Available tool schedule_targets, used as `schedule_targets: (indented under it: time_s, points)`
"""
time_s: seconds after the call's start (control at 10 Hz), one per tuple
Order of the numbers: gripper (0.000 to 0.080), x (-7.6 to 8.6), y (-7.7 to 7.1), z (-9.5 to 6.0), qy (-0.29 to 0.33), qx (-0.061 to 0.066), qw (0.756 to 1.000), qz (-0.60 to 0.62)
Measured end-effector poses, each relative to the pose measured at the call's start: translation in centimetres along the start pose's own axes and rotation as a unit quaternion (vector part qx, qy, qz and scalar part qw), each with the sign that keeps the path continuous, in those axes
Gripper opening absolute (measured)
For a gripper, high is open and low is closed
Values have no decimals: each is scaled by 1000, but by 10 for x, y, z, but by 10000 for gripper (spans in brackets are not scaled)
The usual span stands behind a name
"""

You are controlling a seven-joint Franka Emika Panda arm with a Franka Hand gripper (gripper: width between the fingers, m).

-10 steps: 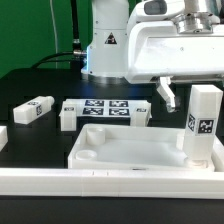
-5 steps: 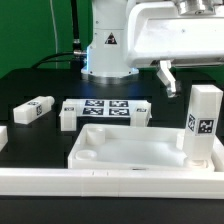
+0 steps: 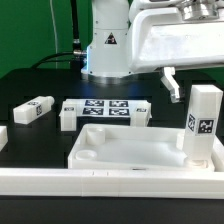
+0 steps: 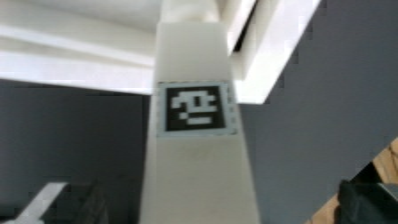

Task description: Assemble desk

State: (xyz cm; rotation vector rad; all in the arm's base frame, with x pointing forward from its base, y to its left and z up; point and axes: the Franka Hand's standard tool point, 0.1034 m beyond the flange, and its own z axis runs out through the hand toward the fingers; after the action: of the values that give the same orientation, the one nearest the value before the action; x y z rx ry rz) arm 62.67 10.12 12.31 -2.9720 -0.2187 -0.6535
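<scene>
The leg (image 3: 203,122) stands upright in the desk top's (image 3: 100,152) lower-right corner socket, where it mounts. At upper right the pincer (image 3: 200,78) hangs spread above it, gripping nothing.

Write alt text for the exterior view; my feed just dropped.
A white desk top lies on the black table with one square leg standing upright in its corner at the exterior view's right, the open gripper hanging at that leg's top without gripping it. Another leg lies loose at the exterior view's left, near the marker board.
</scene>
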Motion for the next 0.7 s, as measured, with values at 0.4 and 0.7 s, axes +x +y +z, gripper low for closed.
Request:
schedule_targets:
  time_s: [0.4,0.7]
  points:
    - [649,-2,1,-3,-146,34,989,14]
    - [649,1,-1,-2,-160,33,987,8]
